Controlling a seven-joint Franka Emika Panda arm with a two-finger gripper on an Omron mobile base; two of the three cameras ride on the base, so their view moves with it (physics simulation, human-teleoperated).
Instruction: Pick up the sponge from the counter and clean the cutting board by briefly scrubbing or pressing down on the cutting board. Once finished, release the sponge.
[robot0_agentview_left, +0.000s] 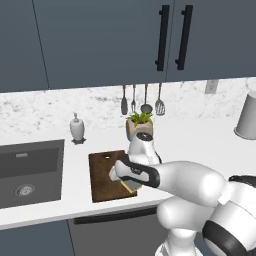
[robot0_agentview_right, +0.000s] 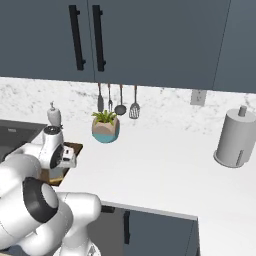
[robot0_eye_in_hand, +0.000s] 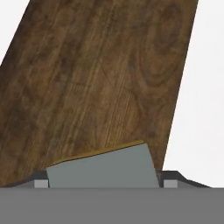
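Sponge (robot0_eye_in_hand: 101, 168) over cutting board (robot0_eye_in_hand: 96, 74)
Held between closed gripper (robot0_eye_in_hand: 103, 180) jaws; best pressed flat, scrubbed briefly mid-board, then released.

1. Your gripper (robot0_agentview_left: 126, 184) sat low over the cutting board (robot0_agentview_left: 102, 175), with bare wood open on its sink (robot0_agentview_left: 30, 172) side.
2. Behind the board, the potted plant (robot0_agentview_left: 139, 125) and soap bottle (robot0_agentview_left: 76, 128) blocked passage.
3. Rightward, the counter (robot0_agentview_right: 165, 170) lay open up to the paper towel roll (robot0_agentview_right: 233, 138).

Board (robot0_agentview_left: 106, 175): dark brown wood, square corners, flat on white bench (robot0_agentview_left: 200, 140) beside sink. Sponge (robot0_eye_in_hand: 103, 168): grey face, thin yellow edge, seemingly pressed on board near its right edge.
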